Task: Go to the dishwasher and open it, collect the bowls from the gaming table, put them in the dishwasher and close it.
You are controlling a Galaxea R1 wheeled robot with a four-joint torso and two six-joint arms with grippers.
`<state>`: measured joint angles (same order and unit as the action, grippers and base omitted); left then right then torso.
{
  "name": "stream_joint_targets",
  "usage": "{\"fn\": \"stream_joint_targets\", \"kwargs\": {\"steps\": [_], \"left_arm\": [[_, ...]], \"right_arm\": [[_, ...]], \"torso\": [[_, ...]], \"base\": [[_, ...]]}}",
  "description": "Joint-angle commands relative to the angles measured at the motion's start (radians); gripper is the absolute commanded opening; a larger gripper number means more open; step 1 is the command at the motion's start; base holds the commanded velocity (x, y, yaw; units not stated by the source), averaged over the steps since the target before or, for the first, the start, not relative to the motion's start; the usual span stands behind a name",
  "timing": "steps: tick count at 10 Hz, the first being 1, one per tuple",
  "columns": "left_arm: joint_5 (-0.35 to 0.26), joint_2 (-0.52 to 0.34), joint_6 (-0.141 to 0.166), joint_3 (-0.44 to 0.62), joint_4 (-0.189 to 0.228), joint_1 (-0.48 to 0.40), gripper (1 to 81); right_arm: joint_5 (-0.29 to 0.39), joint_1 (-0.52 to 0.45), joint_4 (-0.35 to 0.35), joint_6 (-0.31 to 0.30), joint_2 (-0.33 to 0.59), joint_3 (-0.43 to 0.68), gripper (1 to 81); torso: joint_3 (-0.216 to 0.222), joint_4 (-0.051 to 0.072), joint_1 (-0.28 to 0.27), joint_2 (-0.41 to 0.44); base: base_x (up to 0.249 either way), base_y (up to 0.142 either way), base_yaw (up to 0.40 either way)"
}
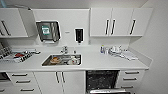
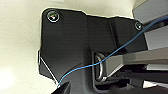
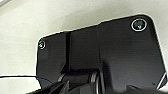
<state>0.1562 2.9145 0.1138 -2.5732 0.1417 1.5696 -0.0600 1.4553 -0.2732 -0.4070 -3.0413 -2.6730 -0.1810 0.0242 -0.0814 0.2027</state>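
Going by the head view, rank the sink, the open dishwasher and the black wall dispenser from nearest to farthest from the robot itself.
1. Dishwasher: under the counter, right of centre, door dropped open toward the robot.
2. Sink: set in the counter, left of the dishwasher.
3. Black wall dispenser: on the back wall, above the sink's right end.

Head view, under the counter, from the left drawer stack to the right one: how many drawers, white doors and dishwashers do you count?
Drawers: 6 (3 in each stack)
White cabinet doors: 2
Dishwasher: 1, standing open
Total: 9
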Motion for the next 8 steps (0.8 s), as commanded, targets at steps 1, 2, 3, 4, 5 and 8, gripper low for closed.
{"fn": "stream_joint_targets", "kwargs": {"steps": [1,2,3,4,5,8], "left_arm": [[-0.047,-0.007,0.006,0.004,-0.004,-0.035,81.1],[-0.047,-0.006,0.006,0.004,-0.004,-0.035,81.1],[-0.049,-0.004,0.004,0.004,-0.004,-0.035,81.1],[-0.049,-0.004,0.004,0.004,-0.004,-0.033,81.1],[-0.05,-0.004,0.004,0.004,-0.004,-0.033,81.1],[-0.049,-0.001,0.004,0.004,-0.004,-0.035,81.1]], "right_arm": [[0.039,-0.057,-0.014,0.005,0.002,0.009,81.1],[0.037,-0.057,-0.015,0.005,0.002,0.007,81.1],[0.039,-0.057,-0.014,0.005,0.002,0.005,81.1],[0.037,-0.057,-0.014,0.005,0.002,0.006,81.1],[0.037,-0.057,-0.015,0.005,0.002,0.004,81.1],[0.039,-0.054,-0.024,0.004,0.003,0.003,81.1]], "torso": [[0.069,0.0,0.0,0.0],[0.075,0.0,0.001,-0.002],[0.037,0.0,0.002,-0.002],[0.054,0.0,0.068,-0.102],[0.061,0.0,0.068,-0.102],[0.068,0.0,0.034,-0.05]], "base": [[0.0,0.0,0.0],[0.0,0.0,0.0],[0.0,0.0,0.0],[0.0,0.0,0.0],[0.0,0.0,0.0],[0.0,0.0,0.0]]}}
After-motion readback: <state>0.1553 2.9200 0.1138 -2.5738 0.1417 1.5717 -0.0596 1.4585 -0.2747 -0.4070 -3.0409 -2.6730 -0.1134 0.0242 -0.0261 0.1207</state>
